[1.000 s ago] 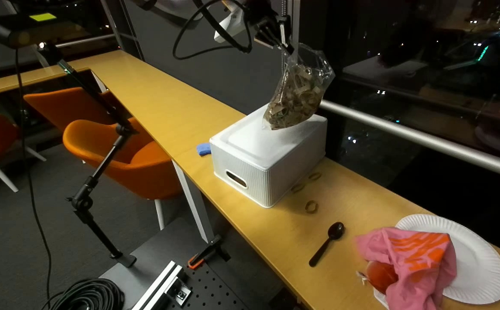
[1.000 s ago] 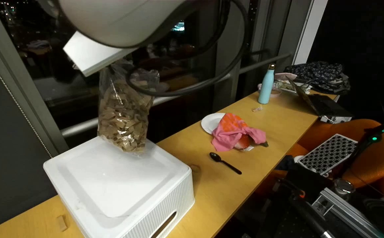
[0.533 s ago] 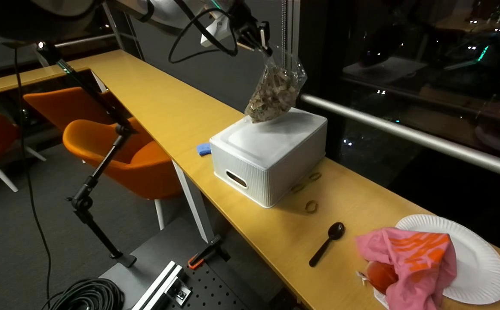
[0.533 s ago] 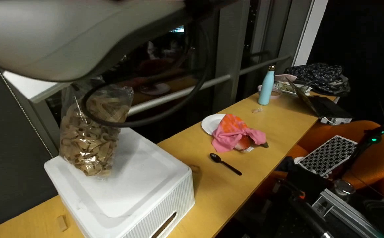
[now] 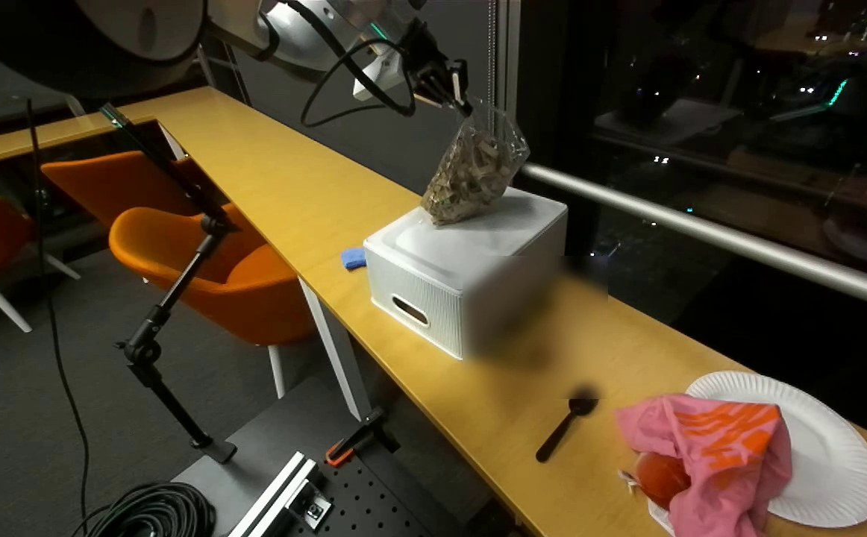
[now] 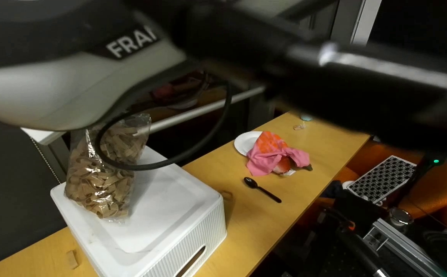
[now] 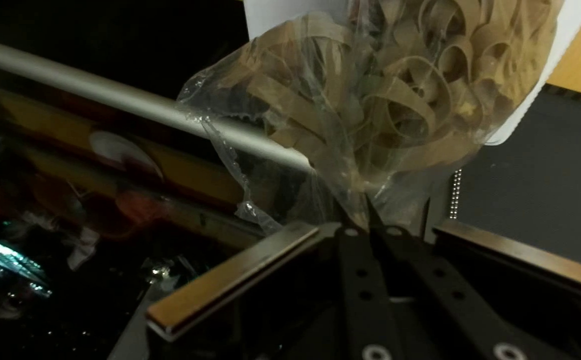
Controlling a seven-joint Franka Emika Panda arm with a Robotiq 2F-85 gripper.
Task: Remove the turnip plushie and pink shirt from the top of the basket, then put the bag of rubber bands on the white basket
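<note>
My gripper (image 5: pixel 463 103) is shut on the gathered neck of the clear bag of rubber bands (image 5: pixel 474 175). In the wrist view the fingertips (image 7: pixel 358 220) pinch the plastic below the tan bands (image 7: pixel 410 95). The bag hangs tilted over the lid of the white basket (image 5: pixel 415 280). Its bottom is at the lid; I cannot tell if it touches. In an exterior view the bag (image 6: pixel 100 177) is over the basket's window-side part (image 6: pixel 169 215), and the arm hides the gripper. The pink shirt (image 5: pixel 732 440) lies on the table, partly covering the red turnip plushie (image 5: pixel 661 479).
A paper plate (image 5: pixel 829 455) lies under the shirt. A black spoon (image 5: pixel 560 432) lies between shirt and basket. A blue item (image 5: pixel 354 258) lies beside the basket. A metal rail (image 5: pixel 702 220) runs along the window. A blurred patch covers the basket's right side in this view.
The gripper has moved left in both exterior views with the bag, then down, lowering the bag's bottom to the lid. A dark blurred part now crosses the upper right of an exterior view.
</note>
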